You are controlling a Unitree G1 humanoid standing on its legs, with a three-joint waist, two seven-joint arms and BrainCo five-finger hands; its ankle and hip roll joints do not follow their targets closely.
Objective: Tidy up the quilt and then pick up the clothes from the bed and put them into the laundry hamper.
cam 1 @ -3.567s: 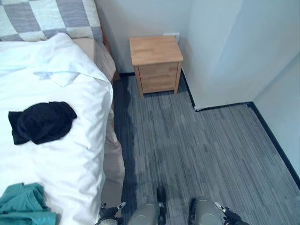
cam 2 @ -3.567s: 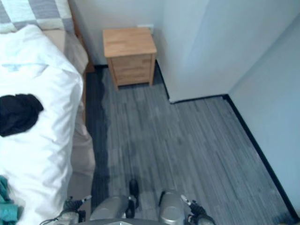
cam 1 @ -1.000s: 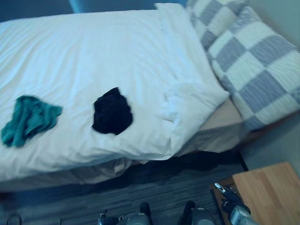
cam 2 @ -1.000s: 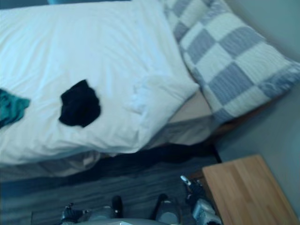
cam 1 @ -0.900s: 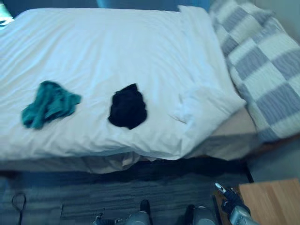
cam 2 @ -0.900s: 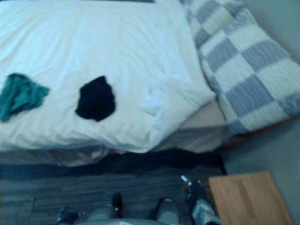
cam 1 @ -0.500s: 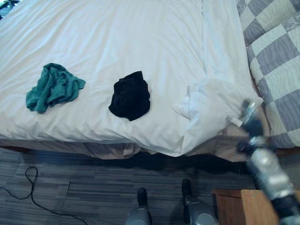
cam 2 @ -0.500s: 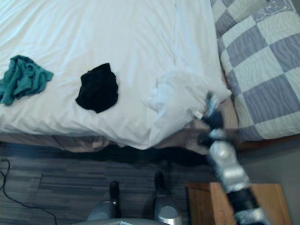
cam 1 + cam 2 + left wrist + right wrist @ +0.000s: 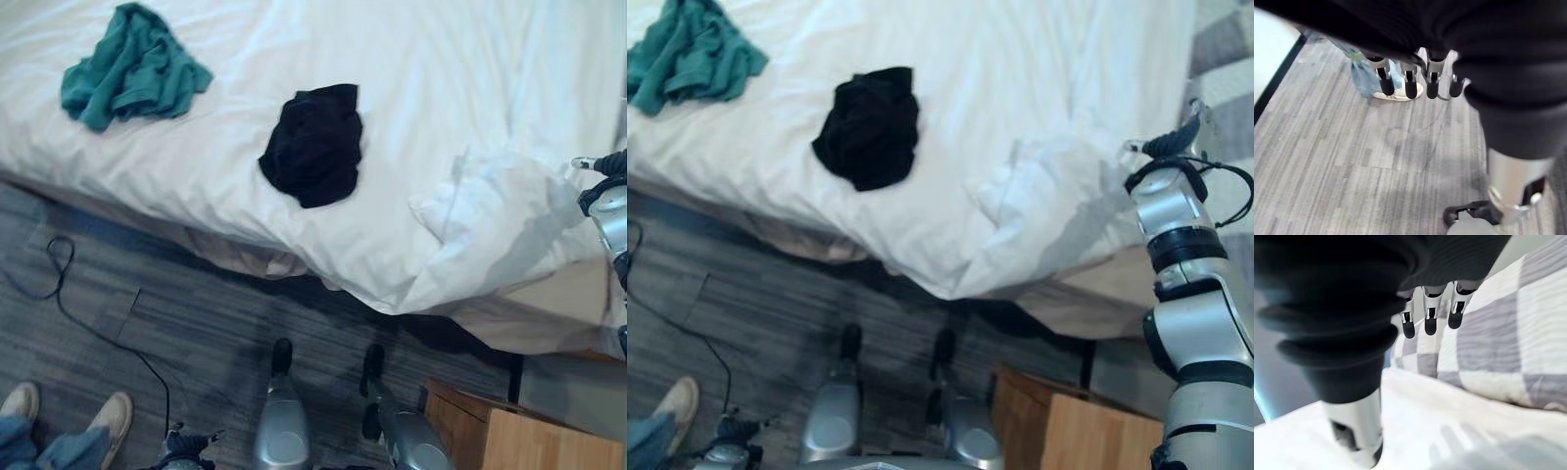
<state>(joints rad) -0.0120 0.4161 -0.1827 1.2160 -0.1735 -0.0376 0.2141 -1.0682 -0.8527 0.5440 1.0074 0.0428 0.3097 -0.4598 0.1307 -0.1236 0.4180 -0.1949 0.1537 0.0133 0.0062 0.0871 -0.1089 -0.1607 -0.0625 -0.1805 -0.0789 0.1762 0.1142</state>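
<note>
The white quilt (image 9: 245, 166) covers the bed, and its near corner (image 9: 1043, 196) lies folded back and rumpled by the pillows. On the quilt a black garment (image 9: 870, 125) lies in a heap, with a teal garment (image 9: 688, 51) further left. My right hand (image 9: 1178, 145) hangs over the folded corner; its fingers (image 9: 1427, 318) are straight, hold nothing and point toward a checked pillow (image 9: 1508, 333). My left hand (image 9: 186, 446) hangs low beside me over the floor, its fingers (image 9: 1408, 85) relaxed and empty.
A wooden nightstand (image 9: 1087, 431) stands at my right, close to the bed's corner. A person's shoes (image 9: 59, 416) and jeans (image 9: 1364, 73) show on the grey floor at my left. Grey-and-white checked pillows (image 9: 1220, 39) lie at the head of the bed.
The camera has swung round to face the bed and moved closer. My right arm has risen from beside the nightstand to over the quilt's folded corner. A person's shoes have come into view.
</note>
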